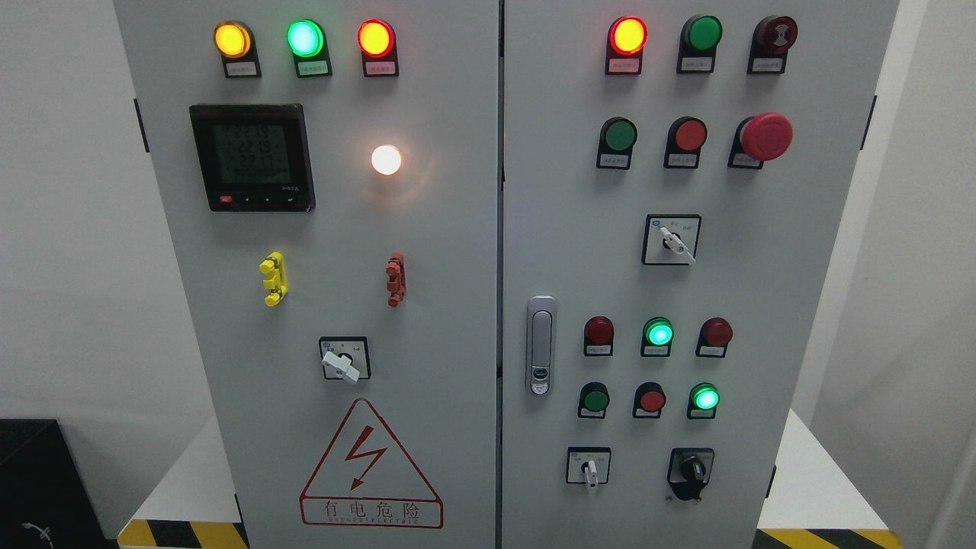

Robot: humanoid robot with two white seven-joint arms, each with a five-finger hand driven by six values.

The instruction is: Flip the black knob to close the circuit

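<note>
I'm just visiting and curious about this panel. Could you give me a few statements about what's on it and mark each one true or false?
1. The black knob sits at the lower right of the right door. True.
2. A robot hand is gripping the black knob. False: no hand is in view.
3. The white lamp beside the meter is lit. True.
4. The door handle is on the left door. False: it is on the right door's left edge.
5. The warning triangle is on the left door. True.
</note>
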